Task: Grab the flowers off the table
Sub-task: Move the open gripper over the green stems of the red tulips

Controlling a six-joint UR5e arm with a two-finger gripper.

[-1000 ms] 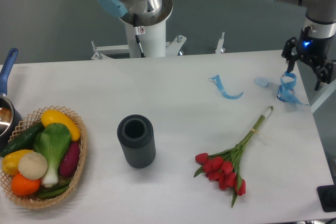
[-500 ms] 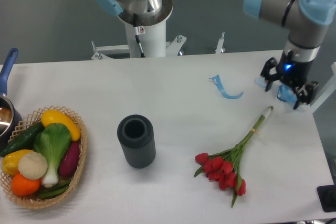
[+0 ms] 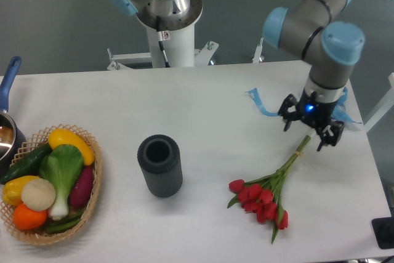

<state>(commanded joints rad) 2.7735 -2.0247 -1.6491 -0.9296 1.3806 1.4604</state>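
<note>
Flowers (image 3: 263, 196) lie flat on the table (image 3: 209, 109), right of centre, red heads toward the front edge, stems running up and right. Left to right: blue-handled pot (image 3: 7, 121) at the edge; wicker basket (image 3: 92, 192) of vegetables; dark cylinder (image 3: 160, 165) upright, near centre; blue ribbon (image 3: 265, 104). Gripper (image 3: 308, 133) sits over the stem tips, fingers spread apart, holding nothing; contact with stems cannot be told.
</note>
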